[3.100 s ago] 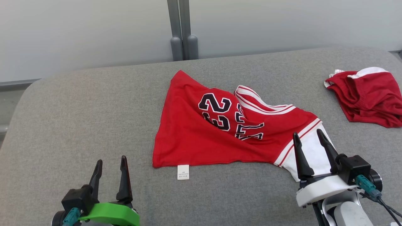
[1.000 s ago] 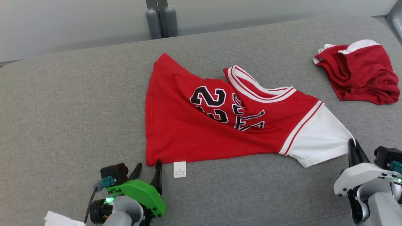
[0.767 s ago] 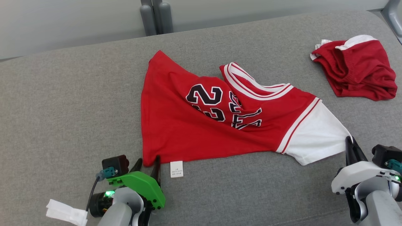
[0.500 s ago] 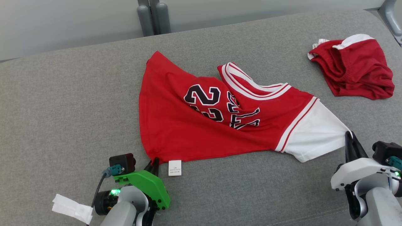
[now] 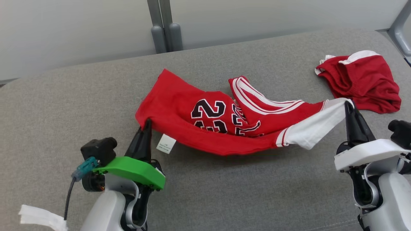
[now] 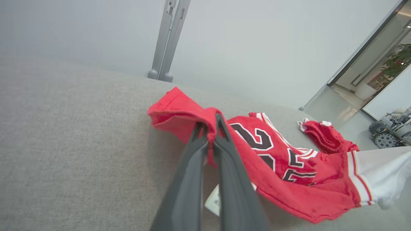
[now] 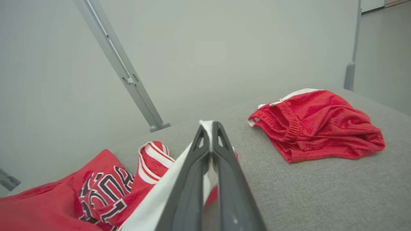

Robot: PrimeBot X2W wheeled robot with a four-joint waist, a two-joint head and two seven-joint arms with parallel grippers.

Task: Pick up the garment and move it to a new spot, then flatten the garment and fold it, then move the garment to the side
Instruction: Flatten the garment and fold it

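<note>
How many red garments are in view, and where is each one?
2. The red jersey sags in the middle, pinched by the left gripper and the right gripper. The red shorts lie crumpled at the far right of the grey cushion. Nothing suggests hidden ones.

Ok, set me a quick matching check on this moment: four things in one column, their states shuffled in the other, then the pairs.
1. left gripper
2. right gripper
3. red shorts
4. care label

A. lies bunched on the grey cushion
B. shut on the red hem corner of the jersey
C. hangs from the lifted hem
D. shut on the jersey's white sleeve

Pairs: 1-B, 2-D, 3-A, 4-C.
</note>
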